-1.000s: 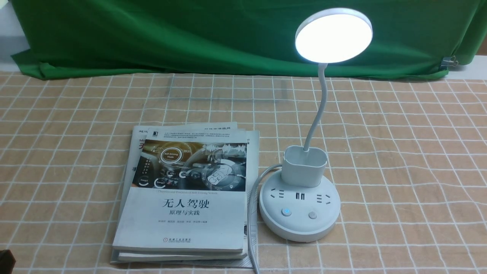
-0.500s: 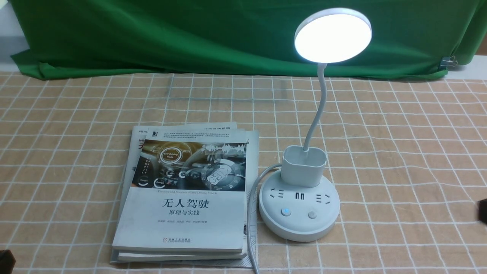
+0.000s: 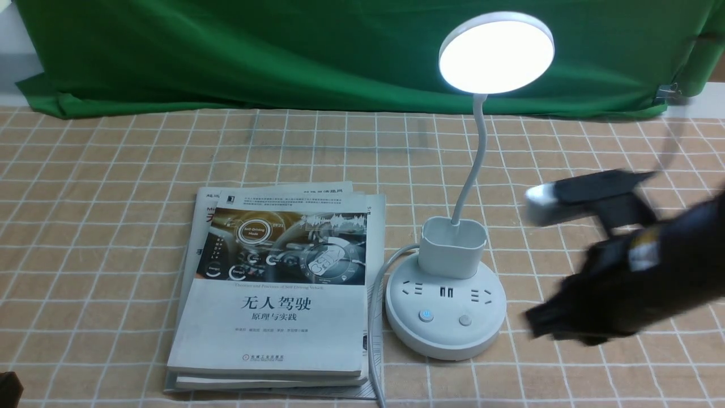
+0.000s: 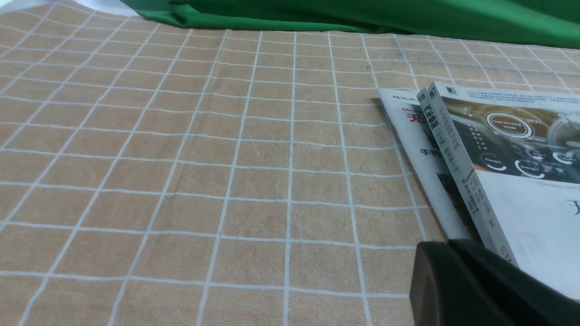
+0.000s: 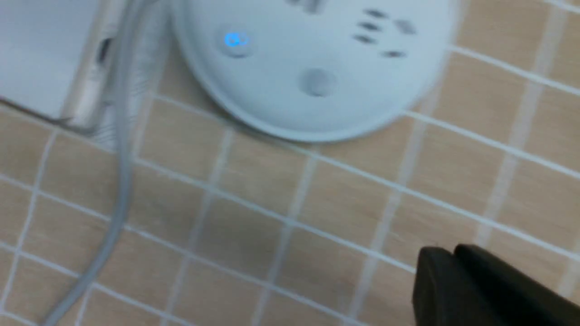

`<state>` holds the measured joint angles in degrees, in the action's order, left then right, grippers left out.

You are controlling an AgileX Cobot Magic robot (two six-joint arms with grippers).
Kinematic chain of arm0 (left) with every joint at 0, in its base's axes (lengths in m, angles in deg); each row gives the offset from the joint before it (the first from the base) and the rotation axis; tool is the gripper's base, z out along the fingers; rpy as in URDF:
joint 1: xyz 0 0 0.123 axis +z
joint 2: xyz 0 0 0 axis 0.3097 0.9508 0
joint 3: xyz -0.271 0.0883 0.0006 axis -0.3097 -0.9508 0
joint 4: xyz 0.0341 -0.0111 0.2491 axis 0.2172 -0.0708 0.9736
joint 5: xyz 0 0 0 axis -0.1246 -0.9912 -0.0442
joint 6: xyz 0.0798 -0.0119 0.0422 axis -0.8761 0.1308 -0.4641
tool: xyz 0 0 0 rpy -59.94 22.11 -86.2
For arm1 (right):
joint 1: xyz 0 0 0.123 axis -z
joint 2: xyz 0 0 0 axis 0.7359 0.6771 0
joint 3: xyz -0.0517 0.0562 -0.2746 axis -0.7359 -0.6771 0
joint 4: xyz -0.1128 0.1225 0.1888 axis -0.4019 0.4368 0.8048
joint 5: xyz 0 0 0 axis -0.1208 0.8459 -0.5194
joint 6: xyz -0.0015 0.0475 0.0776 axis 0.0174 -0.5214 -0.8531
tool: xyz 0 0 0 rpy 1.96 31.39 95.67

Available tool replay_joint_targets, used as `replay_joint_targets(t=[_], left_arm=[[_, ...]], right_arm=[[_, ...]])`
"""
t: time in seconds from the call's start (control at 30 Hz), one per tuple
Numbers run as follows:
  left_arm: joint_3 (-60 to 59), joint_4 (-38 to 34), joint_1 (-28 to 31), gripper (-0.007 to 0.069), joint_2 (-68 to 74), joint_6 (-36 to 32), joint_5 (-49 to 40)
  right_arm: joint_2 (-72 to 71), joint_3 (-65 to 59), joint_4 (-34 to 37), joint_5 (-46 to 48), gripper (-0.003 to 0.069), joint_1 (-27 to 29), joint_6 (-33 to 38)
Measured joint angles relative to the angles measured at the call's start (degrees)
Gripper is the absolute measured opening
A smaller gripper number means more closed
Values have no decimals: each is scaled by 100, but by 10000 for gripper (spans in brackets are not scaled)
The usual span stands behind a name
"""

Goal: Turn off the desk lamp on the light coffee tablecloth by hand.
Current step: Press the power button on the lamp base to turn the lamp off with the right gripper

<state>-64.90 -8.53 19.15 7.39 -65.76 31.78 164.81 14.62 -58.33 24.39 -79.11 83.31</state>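
The white desk lamp stands on the light coffee tablecloth (image 3: 113, 170), its disc head (image 3: 497, 52) lit. Its round base (image 3: 446, 334) carries a blue-lit button (image 3: 426, 315) and a grey button (image 3: 465, 321). My right gripper (image 3: 535, 320), blurred, hovers just right of the base with its fingers together and empty. In the right wrist view the gripper (image 5: 446, 262) is apart from the base (image 5: 290, 104), with the blue button (image 5: 235, 40) and the grey button (image 5: 318, 83) beyond it. My left gripper (image 4: 446, 246) is shut and empty, low beside the books, at the front view's bottom left corner (image 3: 8, 388).
A stack of books (image 3: 277, 289) lies just left of the lamp base, with the lamp's grey cable (image 3: 374, 317) running between them toward the front edge. A green cloth backdrop (image 3: 283, 51) hangs behind. A metal clip (image 3: 668, 90) holds it at the right.
My right arm has come in from the right edge and moved left toward the lamp base. The lamp stays lit. The left arm has not moved.
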Motion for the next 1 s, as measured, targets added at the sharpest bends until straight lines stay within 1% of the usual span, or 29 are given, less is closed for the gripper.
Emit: replay_joint_targets(t=[0.13, 0.43, 0.8, 1.0], left_arm=[[0, 0, 0, 5, 0, 0, 0], [0, 0, 0, 5, 0, 0, 0], [0, 0, 0, 5, 0, 0, 0], [0, 0, 0, 5, 0, 0, 0]], right_arm=[[626, 383, 40, -101, 43, -200, 0], [1574, 948, 33, -274, 39, -206, 87], [1755, 1108, 15, -603, 39, -206, 136], [2116, 1138, 0, -624, 39, -206, 136]])
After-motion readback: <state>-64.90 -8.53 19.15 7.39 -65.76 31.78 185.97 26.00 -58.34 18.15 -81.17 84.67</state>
